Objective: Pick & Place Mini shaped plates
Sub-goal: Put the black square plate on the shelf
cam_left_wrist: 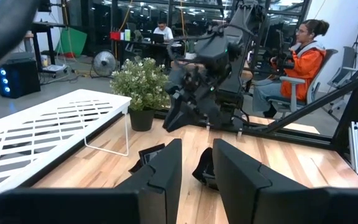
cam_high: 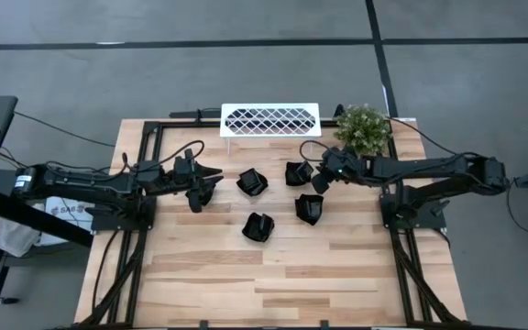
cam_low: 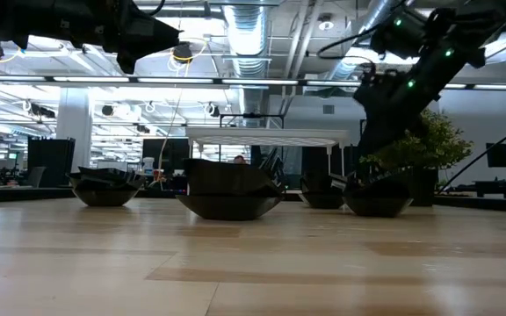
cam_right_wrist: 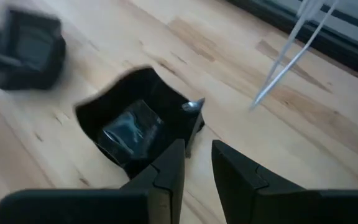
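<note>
Several small glossy black mini shaped plates rest flat on the wooden table: one left of centre, one beside it, one and one nearer. My right gripper is open by a narrow gap, slanting down toward the right corner of the plate beside the rack. My left gripper hangs open, roughly level, well above the table at the left, with nothing between its fingers. My right gripper's fingertips appear at the plate's corner, slanting down from the table's right. I cannot tell how far above it they are or whether they touch it. The plate lies flat on the table.
A white lattice rack stands on thin legs at the far edge, with a potted plant to its right. The near half of the table is bare wood. A person sits in the room beyond the table.
</note>
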### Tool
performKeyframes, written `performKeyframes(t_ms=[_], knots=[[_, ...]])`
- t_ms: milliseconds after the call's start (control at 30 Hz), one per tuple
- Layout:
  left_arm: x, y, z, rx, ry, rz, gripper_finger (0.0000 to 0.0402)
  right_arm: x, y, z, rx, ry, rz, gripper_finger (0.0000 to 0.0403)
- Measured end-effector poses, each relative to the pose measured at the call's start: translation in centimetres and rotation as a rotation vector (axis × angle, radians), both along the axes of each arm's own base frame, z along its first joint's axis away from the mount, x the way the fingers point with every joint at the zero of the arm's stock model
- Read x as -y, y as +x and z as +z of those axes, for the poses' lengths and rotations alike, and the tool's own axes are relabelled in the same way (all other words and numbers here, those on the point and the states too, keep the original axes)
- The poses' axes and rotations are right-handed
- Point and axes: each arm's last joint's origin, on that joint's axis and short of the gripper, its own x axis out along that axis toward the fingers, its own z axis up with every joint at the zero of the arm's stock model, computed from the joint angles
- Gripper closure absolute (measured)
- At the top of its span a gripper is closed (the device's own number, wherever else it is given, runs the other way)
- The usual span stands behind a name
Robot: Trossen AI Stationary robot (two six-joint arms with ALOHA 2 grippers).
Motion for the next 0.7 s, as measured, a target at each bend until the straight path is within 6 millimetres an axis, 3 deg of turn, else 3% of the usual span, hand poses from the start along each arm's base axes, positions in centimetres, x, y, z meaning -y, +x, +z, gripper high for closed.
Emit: performKeyframes(t_ms=[167,700], knots=[[0.0,0.0,0.0,0.0,0.0,0.0,0.0309,1.0,1.2,-1.4,-0.087,-0.066,0.061,0.0326],[0.0,0.0,0.0,0.0,0.0,-0.001,0.0309,1.6,2.4,-1.0,-0.075,-0.074,0.054,0.0326]])
